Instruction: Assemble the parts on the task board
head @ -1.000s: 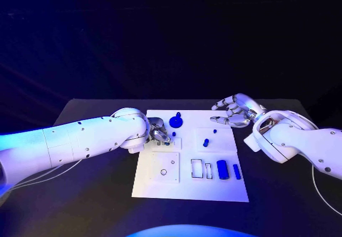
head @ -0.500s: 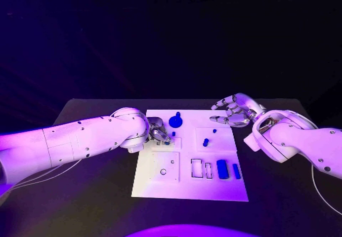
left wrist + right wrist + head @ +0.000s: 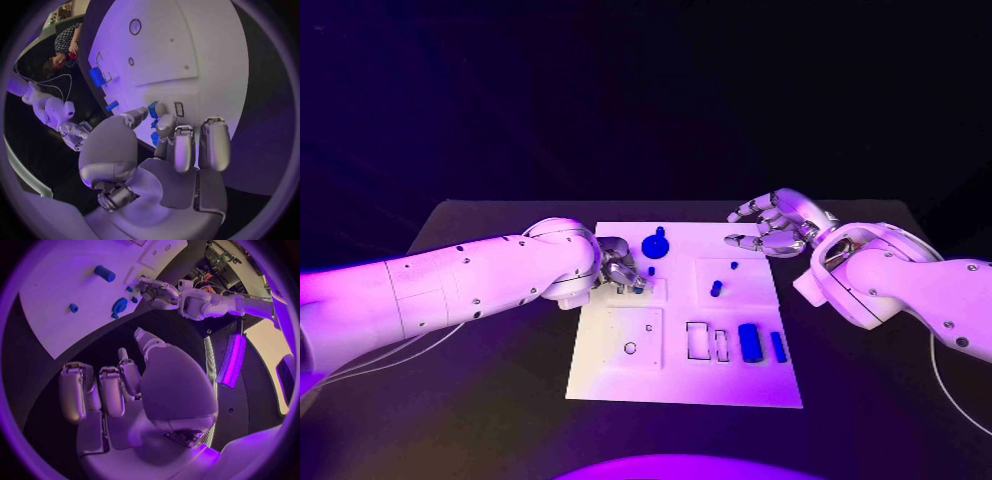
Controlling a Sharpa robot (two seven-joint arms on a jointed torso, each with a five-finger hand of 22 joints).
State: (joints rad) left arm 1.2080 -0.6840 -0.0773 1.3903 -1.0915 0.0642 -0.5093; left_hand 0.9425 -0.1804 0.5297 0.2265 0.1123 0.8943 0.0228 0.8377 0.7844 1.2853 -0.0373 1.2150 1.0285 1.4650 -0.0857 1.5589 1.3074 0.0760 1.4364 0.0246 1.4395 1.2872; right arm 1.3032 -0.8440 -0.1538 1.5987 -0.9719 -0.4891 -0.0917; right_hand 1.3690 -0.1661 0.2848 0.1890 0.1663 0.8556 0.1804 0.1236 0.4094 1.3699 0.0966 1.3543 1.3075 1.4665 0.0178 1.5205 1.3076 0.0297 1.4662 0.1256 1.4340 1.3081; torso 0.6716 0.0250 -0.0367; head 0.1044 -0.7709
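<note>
The flat white rectangular task board lies mid-table with seven small blue plastic parts on it: a round knobbed piece at the far edge, a short peg near it, two short pegs right of centre, two cylinders at the near right. The silver left hand pinches the seventh, a blue peg, over the board's far left. The silver right hand hovers released, fingers apart, beyond the board's far right corner.

Head camera overhead; wrist cameras close (sharing task board).
</note>
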